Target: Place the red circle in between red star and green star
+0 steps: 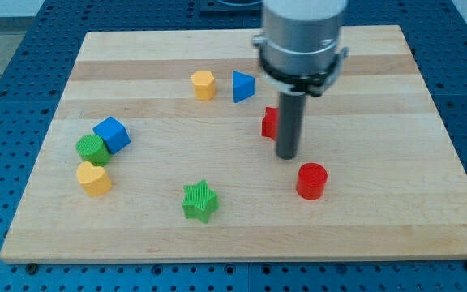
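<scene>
The red circle (311, 180) lies on the wooden board toward the view's lower right. The red star (270, 122) sits above and left of it, partly hidden behind my rod. The green star (199, 200) lies at the view's lower middle, well left of the red circle. My tip (287, 155) rests on the board just below the red star and up-left of the red circle, a short gap from the circle.
A yellow hexagon (203, 84) and a blue triangle (242, 86) sit near the view's top middle. At the left a blue cube (112, 135), a green cylinder (92, 150) and a yellow heart (94, 178) cluster together. The wooden board (396, 211) rests on a blue perforated table.
</scene>
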